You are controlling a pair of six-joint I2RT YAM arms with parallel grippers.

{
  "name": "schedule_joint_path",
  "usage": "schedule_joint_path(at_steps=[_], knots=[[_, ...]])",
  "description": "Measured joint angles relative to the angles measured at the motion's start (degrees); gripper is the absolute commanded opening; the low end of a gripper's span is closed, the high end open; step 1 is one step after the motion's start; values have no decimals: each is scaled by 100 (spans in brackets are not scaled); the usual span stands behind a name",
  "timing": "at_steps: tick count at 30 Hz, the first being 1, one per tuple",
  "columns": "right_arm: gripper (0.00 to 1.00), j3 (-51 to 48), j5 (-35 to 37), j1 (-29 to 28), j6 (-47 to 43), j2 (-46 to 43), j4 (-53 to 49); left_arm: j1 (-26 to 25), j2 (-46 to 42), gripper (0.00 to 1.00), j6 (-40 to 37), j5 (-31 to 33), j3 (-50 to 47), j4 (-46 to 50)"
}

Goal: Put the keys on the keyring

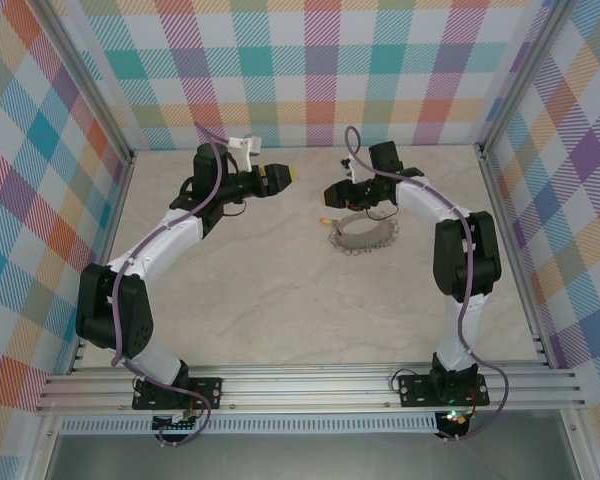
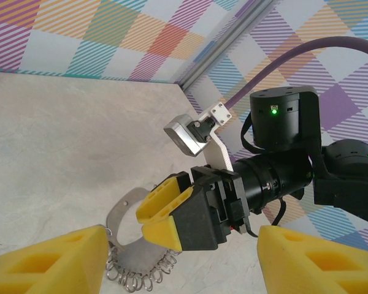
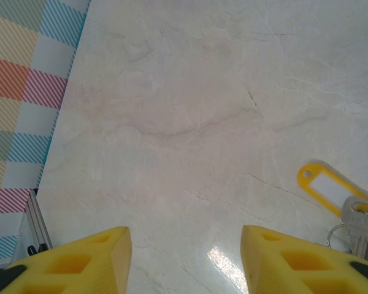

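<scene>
No legible text, labels or numbers anywhere.

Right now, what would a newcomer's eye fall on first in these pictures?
The keyring, a grey band fringed with silvery loops, lies toward the back of the table by the right gripper, yellow jaws open. The left gripper faces it, jaws open too. In the right wrist view a silver key and yellow tag lie at lower right.
</scene>
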State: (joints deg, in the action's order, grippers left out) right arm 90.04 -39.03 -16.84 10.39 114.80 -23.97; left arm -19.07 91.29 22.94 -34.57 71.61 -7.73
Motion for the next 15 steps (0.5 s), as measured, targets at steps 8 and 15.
schedule_joint_path(at_steps=[8, 15], knots=[[82, -767, 267, 236, 142, -826, 234, -2, -35, 86, -35, 129, 0, 11], [89, -1215, 717, 573, 114, -1805, 365, -2, -385, 94, -175, 535, -68, 90]])
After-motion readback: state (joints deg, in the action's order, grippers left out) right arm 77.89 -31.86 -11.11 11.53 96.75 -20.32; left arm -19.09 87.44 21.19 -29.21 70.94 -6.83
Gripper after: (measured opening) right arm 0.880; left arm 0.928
